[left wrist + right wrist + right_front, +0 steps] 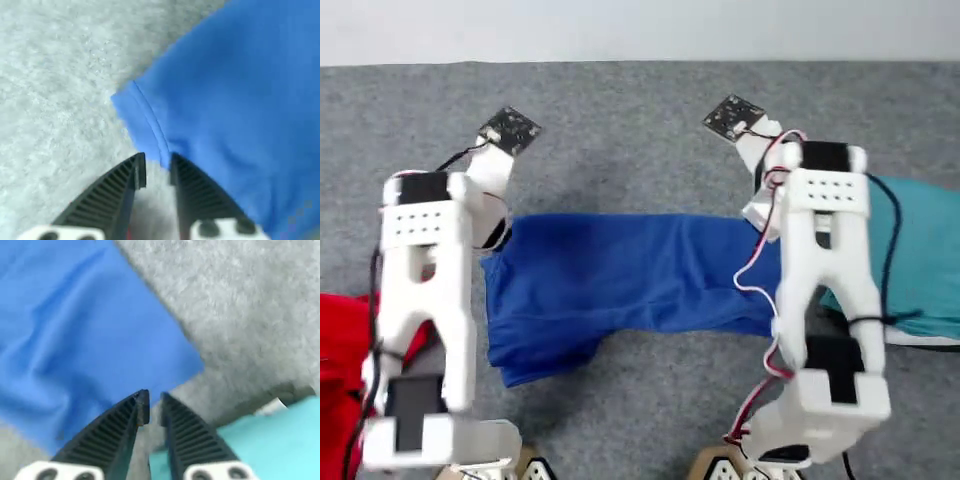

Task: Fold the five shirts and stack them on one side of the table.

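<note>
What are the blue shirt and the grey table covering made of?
Blue shirt: soft matte knit cloth, probably cotton; it creases and has a stitched hem. Grey table covering: fuzzy felt or low-pile carpet, by its fibrous speckled surface.

The right gripper point(153, 407) is pointing down at the table, its two black ribbed fingers point(120, 432) standing a narrow slit apart, with grey showing through the slit. Just beyond the fingertips a blue shirt point(85, 325) is lying spread over the grey carpet-like table covering point(250, 305). The shirt is softly creased, and one corner is ending close to the tips. A teal shirt point(260, 450) is lying beside one finger, with a strip of grey separating it from the blue one. A small white patch point(272, 406) is sitting at the teal shirt's edge; what it is cannot be told.
</note>
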Motion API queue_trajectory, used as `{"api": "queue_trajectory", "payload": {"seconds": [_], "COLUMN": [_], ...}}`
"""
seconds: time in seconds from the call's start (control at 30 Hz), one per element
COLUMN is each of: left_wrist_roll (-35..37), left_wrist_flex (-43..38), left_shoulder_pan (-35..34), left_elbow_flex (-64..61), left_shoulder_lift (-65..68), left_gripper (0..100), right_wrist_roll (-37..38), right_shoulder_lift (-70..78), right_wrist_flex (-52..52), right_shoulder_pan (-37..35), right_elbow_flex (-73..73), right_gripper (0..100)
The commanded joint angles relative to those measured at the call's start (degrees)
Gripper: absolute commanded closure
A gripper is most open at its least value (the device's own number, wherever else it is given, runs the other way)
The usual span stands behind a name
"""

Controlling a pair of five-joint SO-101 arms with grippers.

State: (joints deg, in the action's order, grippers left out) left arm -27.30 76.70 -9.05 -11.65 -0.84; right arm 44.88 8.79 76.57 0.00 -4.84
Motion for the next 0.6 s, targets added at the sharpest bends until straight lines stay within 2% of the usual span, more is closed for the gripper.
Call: {"api": "queue_trajectory", "payload": {"seconds": [0.0,0.3,0.57], "left_wrist_roll": [2.9,3.08,3.08], "left_wrist_flex": [-4.4,-4.31,-4.75], "left_shoulder_pan": [2.02,2.46,2.81], "left_elbow_flex": [1.98,14.2,24.04], "left_shoulder_lift": [9.23,27.96,34.9], "left_gripper": [100,99,99], "right_wrist_roll": [-4.13,-4.66,-4.66], "right_shoulder_lift": [3.91,16.13,27.3], "right_wrist_flex": [-4.97,-15.16,-15.87], "right_shoulder_pan": [-1.01,-1.54,-1.71], "right_elbow_flex": [-0.44,-1.14,-15.91], "right_gripper": [98.4,98.4,98.4]}}
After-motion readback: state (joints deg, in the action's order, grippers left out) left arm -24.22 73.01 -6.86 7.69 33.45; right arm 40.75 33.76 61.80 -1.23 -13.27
